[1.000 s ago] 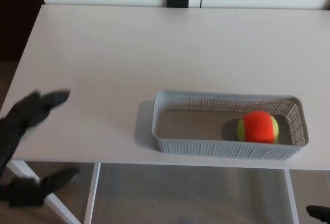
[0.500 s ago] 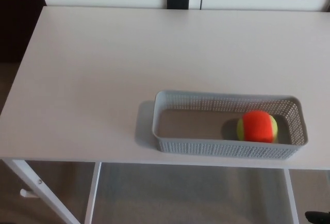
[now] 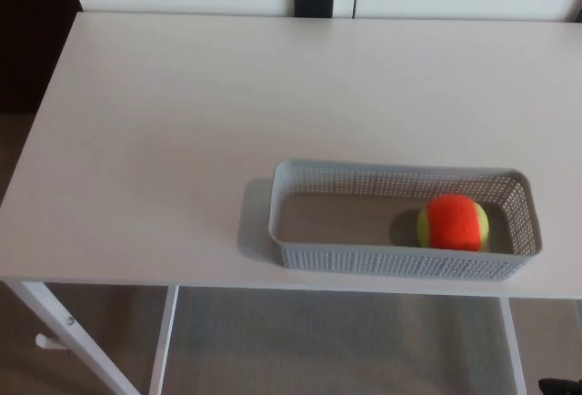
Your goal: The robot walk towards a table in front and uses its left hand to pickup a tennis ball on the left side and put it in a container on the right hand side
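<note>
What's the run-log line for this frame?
phase: ball placed | tennis ball: inside basket, right end | basket: on table near front edge | left hand: not in view | right hand: dark sliver at bottom-right edge, state unclear

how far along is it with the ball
Looks done: the tennis ball lies inside the grey basket, at its right end, on the table. Nothing is in hand; the left hand is out of view. Nothing seems left to do.

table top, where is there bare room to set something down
Widest: the table's left half, from its left edge to the basket's left wall. The band between the basket and the far edge. Inside the basket, the left end is bare; the tennis ball fills the right end. The front strip is tight.
</note>
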